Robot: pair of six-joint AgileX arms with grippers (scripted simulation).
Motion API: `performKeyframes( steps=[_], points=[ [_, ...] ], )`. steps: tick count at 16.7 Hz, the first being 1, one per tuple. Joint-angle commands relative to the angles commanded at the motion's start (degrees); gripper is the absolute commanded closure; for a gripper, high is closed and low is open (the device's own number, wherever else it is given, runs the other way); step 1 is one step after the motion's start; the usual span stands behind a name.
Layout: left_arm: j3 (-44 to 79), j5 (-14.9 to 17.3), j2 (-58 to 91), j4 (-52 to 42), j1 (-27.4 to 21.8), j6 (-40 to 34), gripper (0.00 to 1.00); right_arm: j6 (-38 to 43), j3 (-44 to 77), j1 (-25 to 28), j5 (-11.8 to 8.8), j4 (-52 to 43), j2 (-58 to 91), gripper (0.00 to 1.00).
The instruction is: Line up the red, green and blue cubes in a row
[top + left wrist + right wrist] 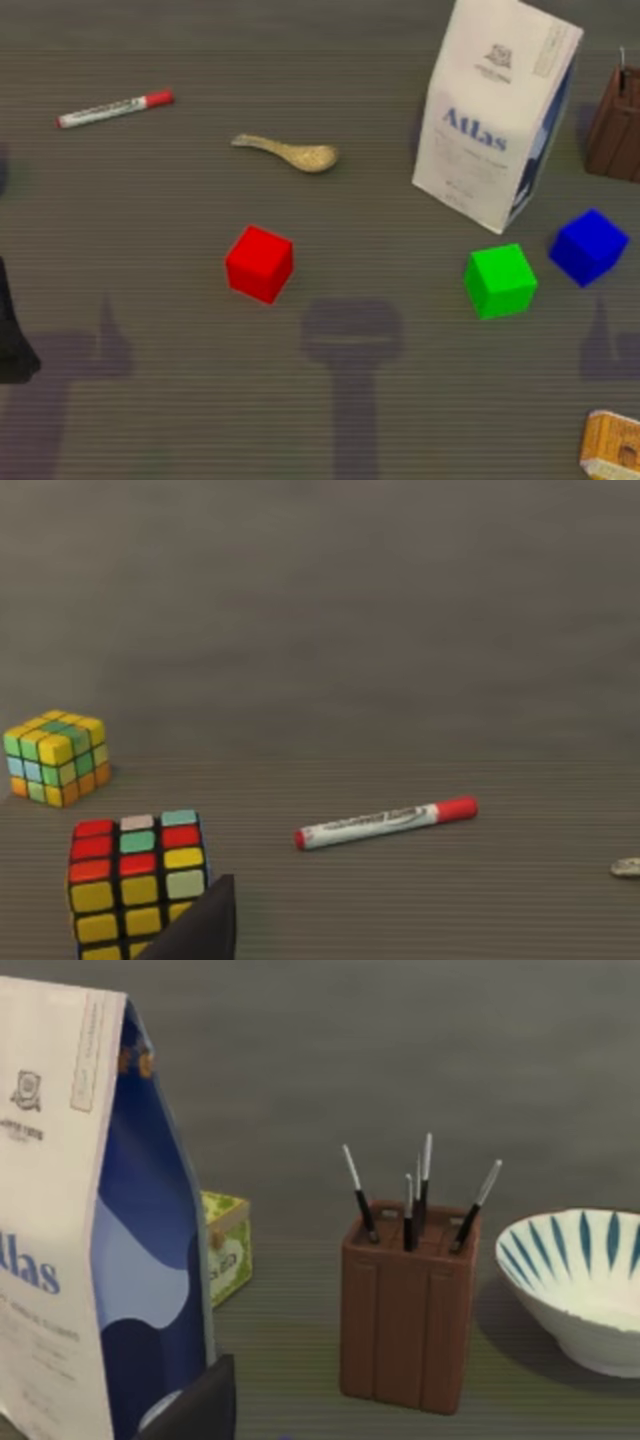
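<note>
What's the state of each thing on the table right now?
red cube: on the table, alone, untouched
green cube: on the table, close to the blue one, apart
blue cube: on the table, right of green
Atlas bag: upright, closed
marker: lying flat, capped
spoon: lying flat
pen holder: upright, pens inside
bowl: upright
left arm: at the left edge, holding nothing seen
</note>
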Motion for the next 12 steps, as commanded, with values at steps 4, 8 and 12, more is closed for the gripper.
performKeyframes(
  steps=[4,8,12],
  points=[
    [1.69,0.09,1.73,-1.16,-0.58,-0.02,0.00,0.00,0.00,0.00,0.00,0.00,0.00,0.00],
    [12.01,0.22,12.31,-7.70,-3.44,-0.14,0.00,0.00,0.00,0.00,0.00,0.00,0.00,0.00],
    [29.21,0.13,32.07,-18.39,-7.72,-0.29,0.00,0.00,0.00,0.00,0.00,0.00,0.00,0.00]
  ],
)
